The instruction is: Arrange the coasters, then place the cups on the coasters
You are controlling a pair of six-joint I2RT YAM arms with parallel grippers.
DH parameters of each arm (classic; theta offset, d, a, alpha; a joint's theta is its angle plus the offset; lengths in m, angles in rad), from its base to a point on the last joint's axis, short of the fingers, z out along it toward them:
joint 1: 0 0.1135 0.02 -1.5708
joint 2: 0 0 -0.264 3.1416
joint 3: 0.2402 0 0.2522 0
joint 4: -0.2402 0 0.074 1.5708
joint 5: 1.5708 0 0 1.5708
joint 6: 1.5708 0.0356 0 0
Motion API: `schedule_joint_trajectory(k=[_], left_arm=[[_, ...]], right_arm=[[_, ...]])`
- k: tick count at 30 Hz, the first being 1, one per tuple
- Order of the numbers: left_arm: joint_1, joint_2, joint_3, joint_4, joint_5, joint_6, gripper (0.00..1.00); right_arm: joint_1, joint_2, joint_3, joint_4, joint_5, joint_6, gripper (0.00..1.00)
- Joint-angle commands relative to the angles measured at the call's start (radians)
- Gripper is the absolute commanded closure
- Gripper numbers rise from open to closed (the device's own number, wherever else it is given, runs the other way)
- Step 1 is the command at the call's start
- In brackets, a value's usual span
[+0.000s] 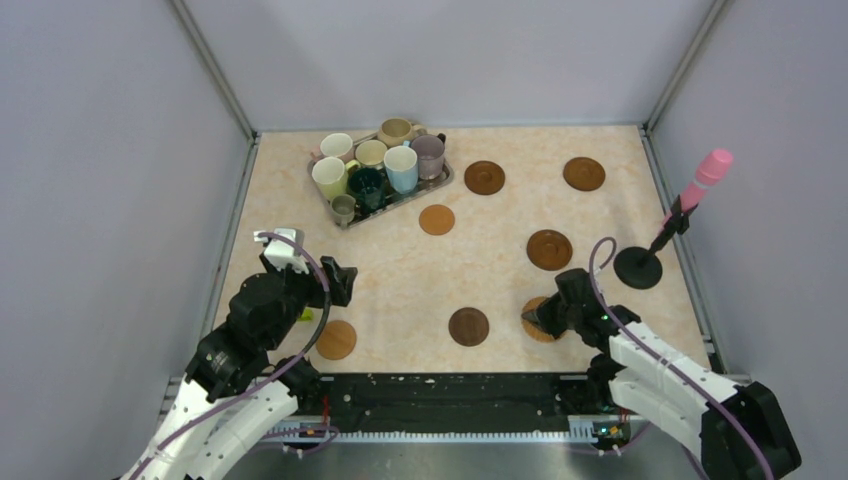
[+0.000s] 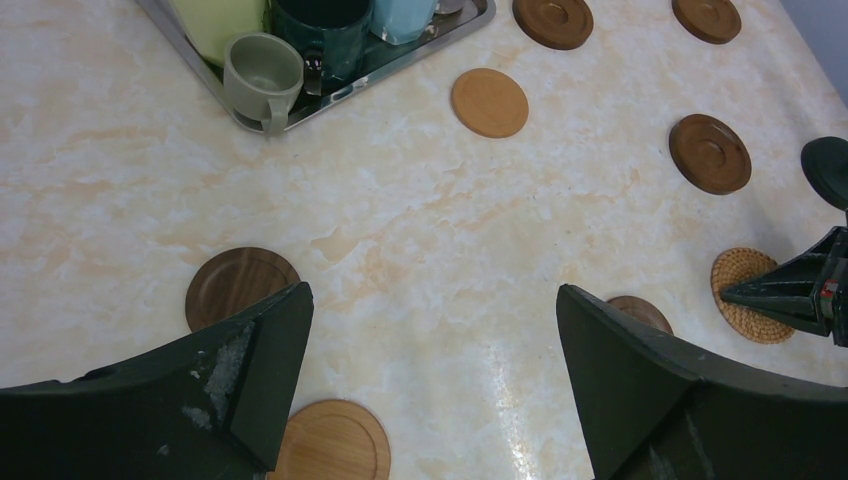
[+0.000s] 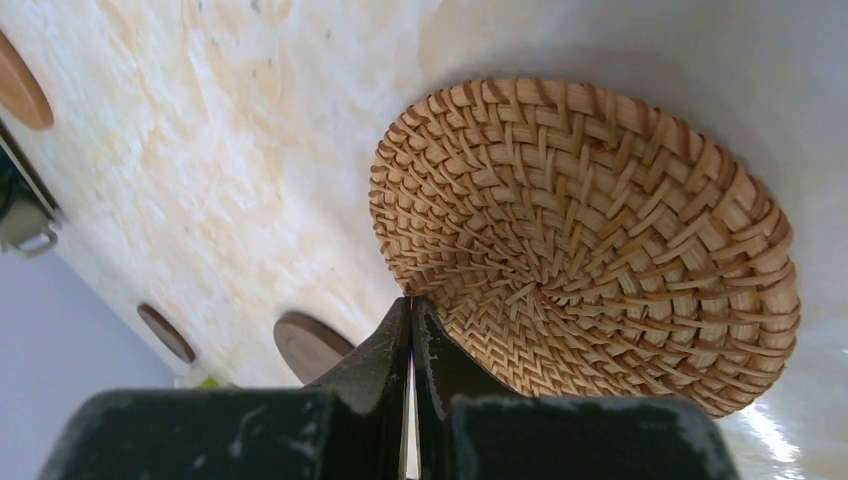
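Several cups (image 1: 372, 166) stand together on a silver tray (image 1: 412, 197) at the back left; the left wrist view shows the small grey-olive cup (image 2: 262, 75) and the dark teal cup (image 2: 325, 35) at the tray's near end. Round coasters lie scattered over the table: dark ones (image 1: 484, 177) (image 1: 584, 173) (image 1: 549, 249) (image 1: 468, 326), a tan one (image 1: 437, 219) and a light wood one (image 1: 336, 339). My right gripper (image 3: 411, 302) is shut, its tip against the edge of a woven straw coaster (image 3: 590, 240) that lies flat. My left gripper (image 2: 432, 292) hangs open and empty above bare table.
A black round base with a pink-tipped stick (image 1: 638, 267) stands close to the right of the right gripper. Grey walls enclose the table on three sides. A dark coaster (image 2: 240, 285) and a light wood coaster (image 2: 335, 440) lie beside the left finger (image 2: 250, 380).
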Motion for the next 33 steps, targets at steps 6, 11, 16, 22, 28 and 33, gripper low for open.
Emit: schedule_joint_trajectory(k=[6,11,16,22,28,33], left_arm=[[0.004,-0.015,-0.009,0.019,-0.003,-0.011,0.04],[0.004,-0.018,-0.008,0.014,-0.014,-0.013,0.04],[0.004,-0.02,-0.008,0.017,-0.01,-0.011,0.04],[0.004,-0.027,-0.009,0.016,-0.016,-0.011,0.04],[0.005,-0.016,-0.012,0.018,-0.027,-0.011,0.04],[0.005,0.007,-0.008,0.015,-0.025,-0.011,0.05]], right_arm=[[0.146,0.093,0.029,0.076,-0.012,-0.03,1.0],[0.208,0.165,0.104,0.088,-0.004,-0.094,1.0],[0.212,0.19,0.188,0.082,-0.003,-0.212,1.0],[0.213,0.187,0.273,0.078,-0.011,-0.359,1.0],[0.33,0.266,0.37,0.097,-0.009,-0.529,0.9],[0.446,0.38,0.424,0.141,-0.008,-0.557,0.88]])
